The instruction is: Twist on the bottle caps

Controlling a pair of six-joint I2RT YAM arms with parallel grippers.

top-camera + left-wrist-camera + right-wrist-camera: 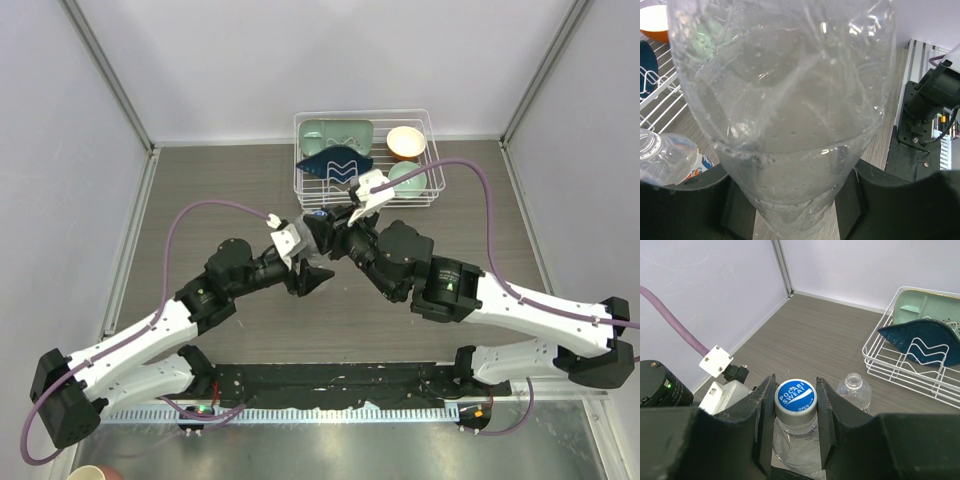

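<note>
My left gripper [792,205] is shut on the lower body of the unlabelled clear bottle [790,125], which fills the left wrist view. In the right wrist view my right gripper [795,405] is shut on a bottle cap [795,396] with a white rim and a blue printed top. The cap sits on this bottle's neck [795,440]. The labelled bottle [854,390] stands just beside it with an open neck; it also shows in the left wrist view [665,155]. The second cap is out of view. In the top view both grippers [312,278] [328,232] meet mid-table.
A white wire rack [300,185] stands at the back, close behind the grippers. It holds a pale green tray [338,133], a dark blue dish [335,165], an orange bowl [406,142] and a green bowl [410,178]. Walls enclose the table on three sides.
</note>
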